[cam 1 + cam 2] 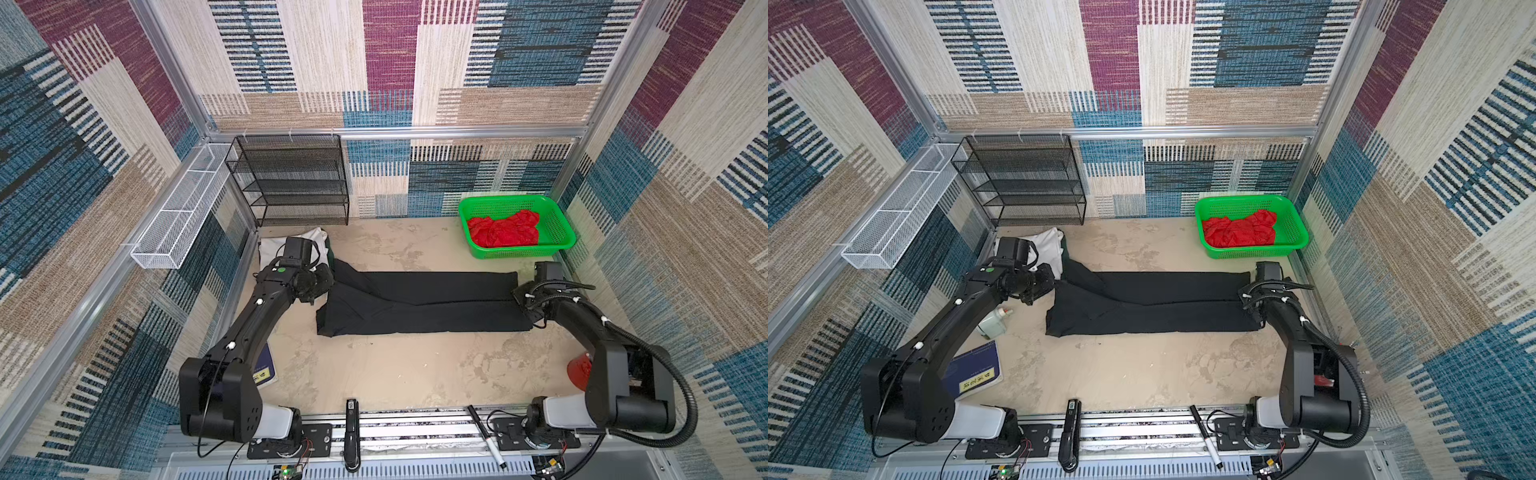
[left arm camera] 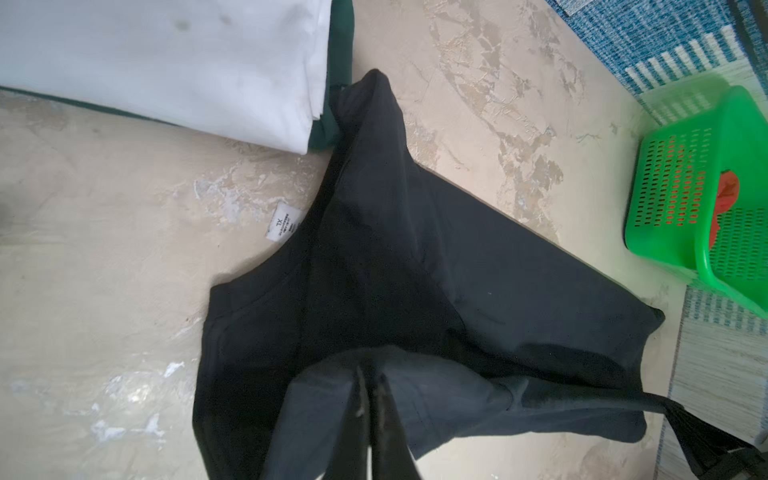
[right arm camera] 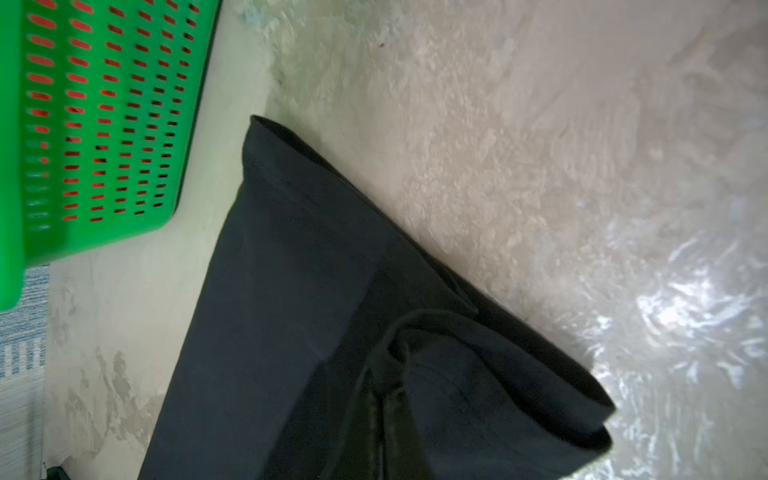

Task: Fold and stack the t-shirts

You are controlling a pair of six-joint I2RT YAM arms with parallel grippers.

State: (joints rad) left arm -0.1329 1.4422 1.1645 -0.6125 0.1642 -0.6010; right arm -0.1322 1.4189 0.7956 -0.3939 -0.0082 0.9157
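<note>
I see the black t-shirt (image 1: 419, 303), soft matte cloth folded into a long band on the mottled counter (image 1: 395, 374), just in front of the perforated green basket (image 1: 557, 220). My left claw (image 2: 371, 374) and right claw (image 3: 382, 399) each clamp one end, tips half buried. A crumpled red t-shirt (image 1: 503, 230) lies in the basket. Far left of it, a white t-shirt (image 2: 166, 62) hides most of a dark green t-shirt (image 2: 340, 50).

The black t-shirt (image 1: 419, 303) is matt, soft cloth, and the white t-shirt (image 2: 166, 62) is smooth cloth. At two o'clock, the green basket (image 1: 559, 226) is glossy perforated plastic and holds the crinkled red t-shirt (image 1: 505, 230). The tabletop (image 1: 395, 374) looks rough and mottled, with patches of sheen. At eleven o'clock, the black rack (image 1: 291, 178) is matt metal mesh.
</note>
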